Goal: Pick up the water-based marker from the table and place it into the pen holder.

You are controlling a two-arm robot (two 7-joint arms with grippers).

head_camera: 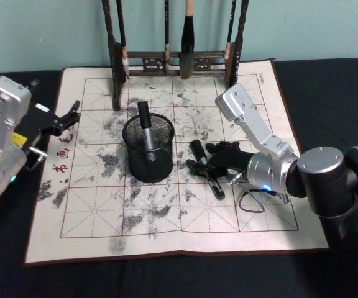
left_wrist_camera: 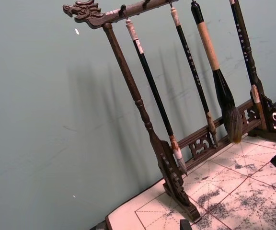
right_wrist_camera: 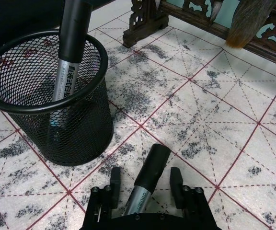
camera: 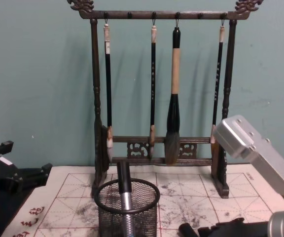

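A water-based marker (right_wrist_camera: 150, 165) with a black cap and grey barrel lies on the ink-stained mat, just right of the pen holder (head_camera: 148, 149). My right gripper (right_wrist_camera: 145, 181) is low over the marker and open. One finger stands on each side of the barrel, with a small gap either side. The holder is a round black mesh cup (right_wrist_camera: 56, 103), and another marker (head_camera: 145, 124) stands upright in it. My left gripper (head_camera: 67, 118) hangs open over the mat's left edge, holding nothing.
A tall dark wooden brush rack (head_camera: 173, 59) with several hanging brushes (camera: 172, 94) stands at the back of the calligraphy mat (head_camera: 253, 211). Black cloth surrounds the mat. The right forearm (head_camera: 253, 124) stretches over the mat's right side.
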